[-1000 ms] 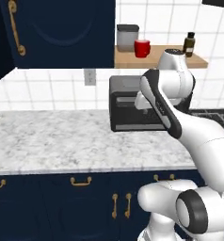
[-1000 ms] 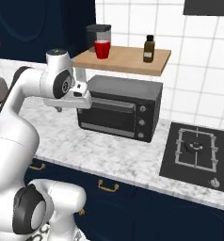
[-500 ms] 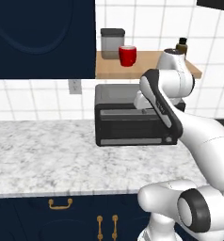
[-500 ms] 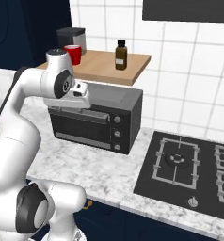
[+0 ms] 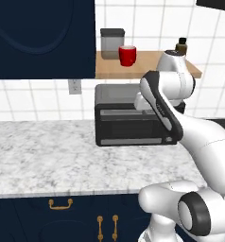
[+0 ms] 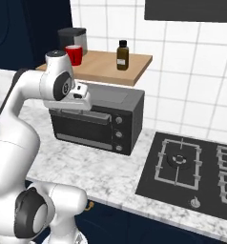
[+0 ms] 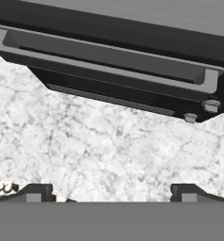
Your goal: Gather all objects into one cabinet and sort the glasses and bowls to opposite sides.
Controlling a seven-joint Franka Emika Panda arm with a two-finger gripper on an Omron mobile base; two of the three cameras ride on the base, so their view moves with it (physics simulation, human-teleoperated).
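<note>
Left base view: from behind the arm on its left, facing forward and down over the marble worktop [image 5: 48, 156]; black toaster oven [image 5: 119, 120] mid-frame, wooden shelf [image 5: 147, 66] above it.

Right base view: from behind on the right, same oven [image 6: 110, 121] and shelf [image 6: 106, 66], with the hob [image 6: 191, 167] at lower right.

Hand view: close, looking down at the oven [image 7: 109, 56] door handle and the worktop [image 7: 100, 150] below.

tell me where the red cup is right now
The red cup stands on the wooden shelf above the toaster oven, right beside the grey canister; in the right base view it is at the shelf's left end, away from the brown bottle.
</note>
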